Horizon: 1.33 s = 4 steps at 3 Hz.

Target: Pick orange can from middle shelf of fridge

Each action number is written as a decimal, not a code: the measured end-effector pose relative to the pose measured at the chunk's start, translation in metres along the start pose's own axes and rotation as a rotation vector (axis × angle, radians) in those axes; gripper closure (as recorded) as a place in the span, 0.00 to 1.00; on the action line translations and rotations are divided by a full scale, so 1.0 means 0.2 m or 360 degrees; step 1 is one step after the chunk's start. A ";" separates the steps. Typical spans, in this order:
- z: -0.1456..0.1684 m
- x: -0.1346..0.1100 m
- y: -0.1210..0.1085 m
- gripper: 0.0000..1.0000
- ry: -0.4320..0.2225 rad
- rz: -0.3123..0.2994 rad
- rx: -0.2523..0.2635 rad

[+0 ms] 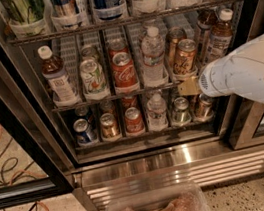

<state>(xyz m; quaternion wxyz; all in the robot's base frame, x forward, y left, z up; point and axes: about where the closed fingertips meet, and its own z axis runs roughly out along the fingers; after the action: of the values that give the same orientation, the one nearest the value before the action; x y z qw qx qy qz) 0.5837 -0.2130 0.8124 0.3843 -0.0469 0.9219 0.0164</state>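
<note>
reaching in from the right, gripper (189, 87) sits at the front rail of the middle shelf (71, 106), just below the orange can (186, 56), apparently not touching it. cannot tell how far the claw is open, nor whether it holds anything. white arm (248, 74) roughly level, running off the right edge. orange can upright in its front cup, second lane from right, between water bottle (153, 55) and brown bottle (219, 39), inside the fridge (133, 168).
</note>
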 end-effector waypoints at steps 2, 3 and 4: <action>0.03 -0.11 0.06 0.30 -0.0067 0.0009 -0.0050; 0.06 -0.16 0.08 0.33 -0.0094 0.0021 -0.0075; 0.08 -0.20 0.09 0.34 -0.0126 0.0025 -0.0087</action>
<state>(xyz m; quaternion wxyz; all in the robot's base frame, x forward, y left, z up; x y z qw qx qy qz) 0.6202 -0.1910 0.8296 0.4188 -0.0495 0.9055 0.0464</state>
